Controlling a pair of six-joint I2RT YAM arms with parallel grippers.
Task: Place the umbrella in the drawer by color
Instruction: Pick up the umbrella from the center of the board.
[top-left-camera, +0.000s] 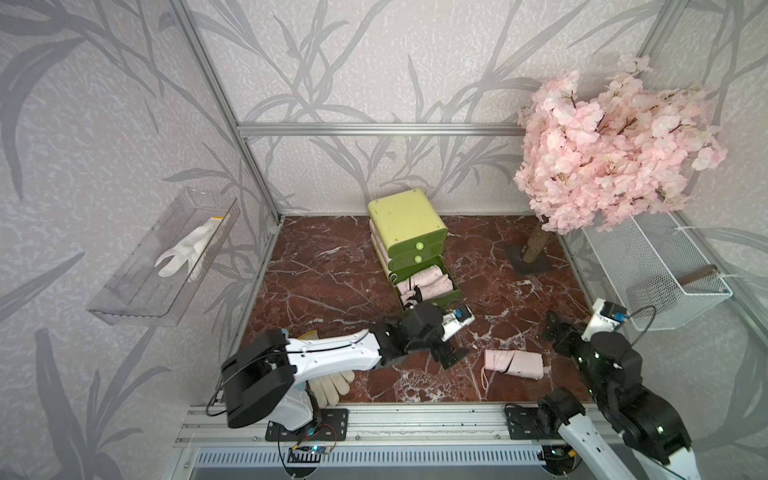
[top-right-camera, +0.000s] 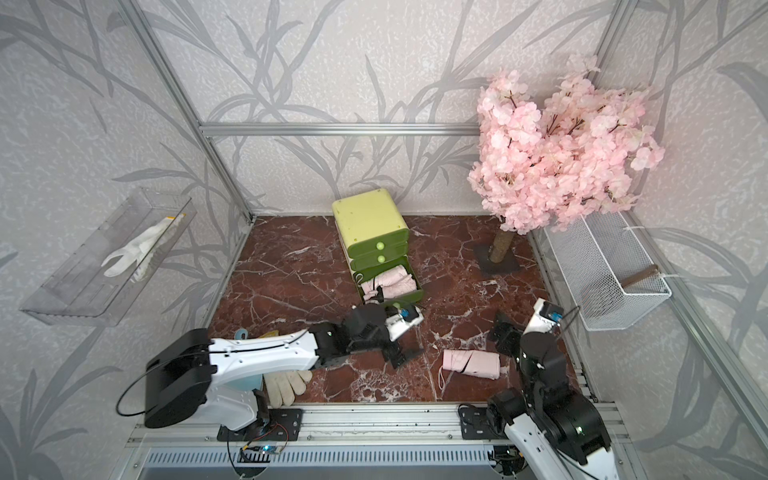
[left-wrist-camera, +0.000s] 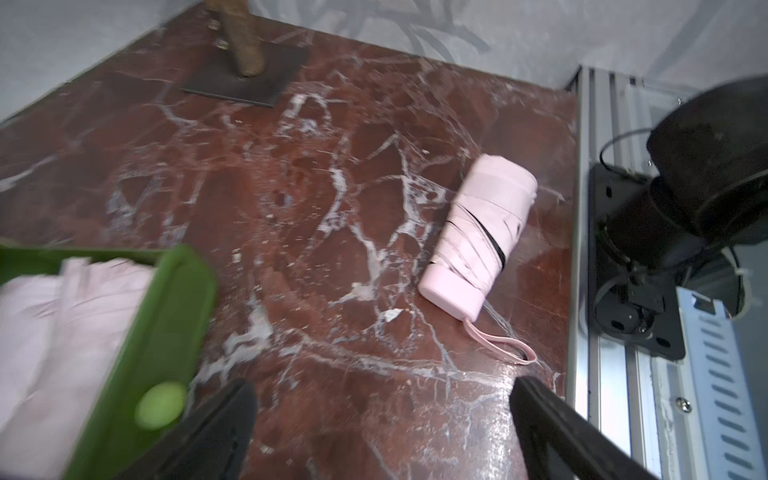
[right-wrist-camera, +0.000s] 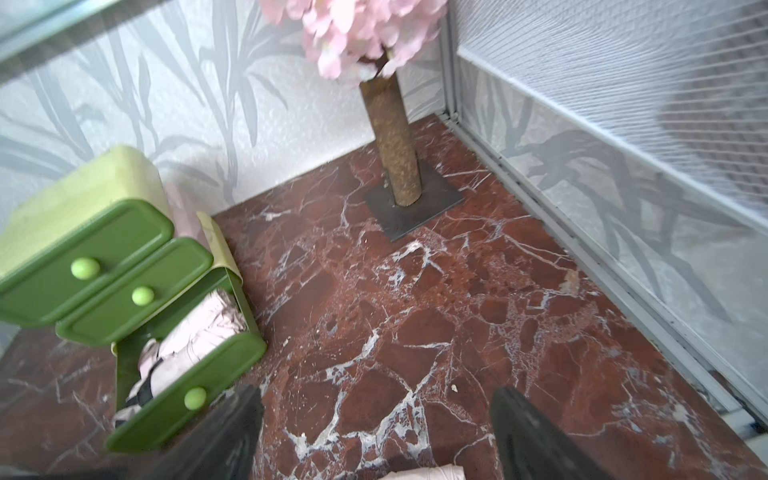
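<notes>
1. Pale lime-yellow plastic drawer chest (top-left-camera: 405, 220), three green drawers with round knobs, on red-brown marble tabletop (top-left-camera: 332, 270); bottom drawer (top-left-camera: 454, 286) pulled out, holding folded pink umbrellas (top-left-camera: 432, 282).
2. Black left hand (left-wrist-camera: 382, 384): just before the chest's open drawer; fingers wide apart, empty.
3. Folded pale-pink umbrella (top-left-camera: 515, 363) with wrist strap: flat on tabletop, front-right of chest, apart from it.
4. Black right hand (right-wrist-camera: 376, 392): right of chest, near that umbrella; fingers apart, empty.

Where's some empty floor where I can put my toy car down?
Best spot: the bare marble floor between the drawer chest and the left wall. Another free patch lies between that chest and the tree base. The front is crowded: the pink umbrella, gloves, left arm and right arm sit there.
</notes>
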